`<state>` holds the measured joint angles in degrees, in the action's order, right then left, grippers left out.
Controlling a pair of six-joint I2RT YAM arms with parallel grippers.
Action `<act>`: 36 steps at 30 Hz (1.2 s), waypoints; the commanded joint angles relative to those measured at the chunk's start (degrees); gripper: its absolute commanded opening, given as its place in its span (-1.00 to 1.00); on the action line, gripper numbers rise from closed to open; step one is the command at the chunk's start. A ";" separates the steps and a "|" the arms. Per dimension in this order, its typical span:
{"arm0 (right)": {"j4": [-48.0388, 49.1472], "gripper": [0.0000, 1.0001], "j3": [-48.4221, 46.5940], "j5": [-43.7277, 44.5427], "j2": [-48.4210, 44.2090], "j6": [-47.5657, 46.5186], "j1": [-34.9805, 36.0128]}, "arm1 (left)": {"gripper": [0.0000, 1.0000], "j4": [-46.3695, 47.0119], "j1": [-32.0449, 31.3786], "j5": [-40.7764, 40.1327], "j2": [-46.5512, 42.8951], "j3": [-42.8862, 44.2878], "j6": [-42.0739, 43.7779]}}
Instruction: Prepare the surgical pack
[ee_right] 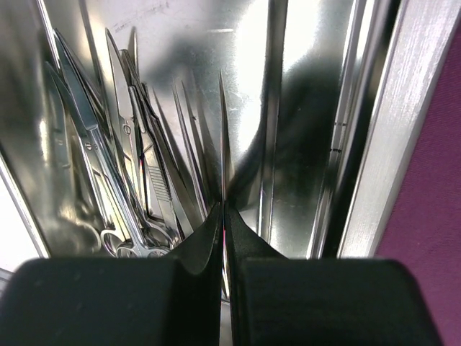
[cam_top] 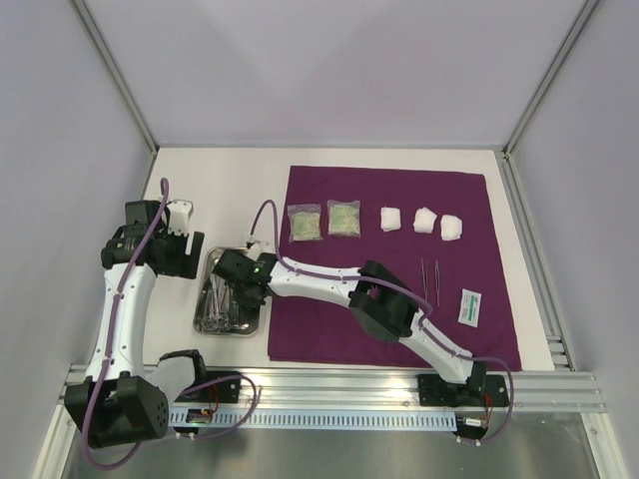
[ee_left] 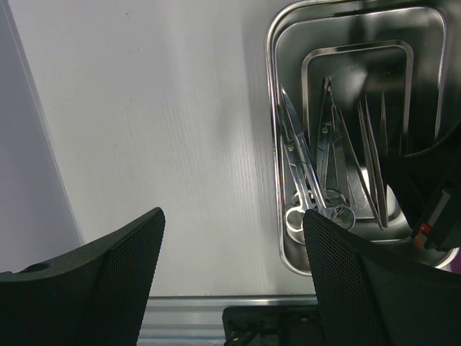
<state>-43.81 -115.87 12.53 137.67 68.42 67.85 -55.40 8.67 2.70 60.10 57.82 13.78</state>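
So, the right jaws are down in the tray (ee_left: 272, 108), pinched fully together on what looks like one thin pair of tweezers (ee_right: 222, 130). You can see the tip poking up from between the pads in the right wrist view. The tray sits on the worktop (cam_top: 220, 190) just off the left edge of the purple sheet (cam_top: 399, 200). The scissors (ee_left: 302, 173) and more instruments lie packed right beside the held pair. On the sheet there are two packets (cam_top: 305, 223), three gauze pads (cam_top: 425, 220), two laid-out tweezers (cam_top: 423, 277) and a small sachet (cam_top: 469, 306).

My take on doing this bit well: lift straight up and slow. Those instruments overlap, so a sideways drag would likely hook a neighbour or rattle the whole tray. Make sure the pinch is on both legs and not just one, or the thing will probably swivel and drop on the way over. Clear the tray rim before swinging right. Then set it down next to the two on the sheet, parallel, with a gap so nothing overlaps. Only let go once it's flat on the fabric.

Left jaws are spread wide, holding nothing, hovering over bare worktop beside the tray. I'd leave them clear, or use them to steady the tray if it shifts.
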 commanded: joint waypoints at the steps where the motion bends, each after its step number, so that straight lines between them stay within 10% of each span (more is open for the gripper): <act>1: -2.41 -0.99 -1.37 1.79 1.20 3.37 0.44 | 0.73 0.99 0.21 0.46 -0.59 0.80 0.02; 24: -3.74 -0.70 -3.39 5.04 -0.90 1.54 0.44 | 0.73 0.90 0.30 0.99 -1.03 0.89 0.19; 36: 4.95 -0.48 1.51 8.13 -13.37 -16.73 0.17 | 0.73 0.64 0.21 1.78 -0.68 1.06 0.28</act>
<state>-44.53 -116.14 19.03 132.64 58.85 68.01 -55.44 8.67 3.55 60.07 57.82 13.82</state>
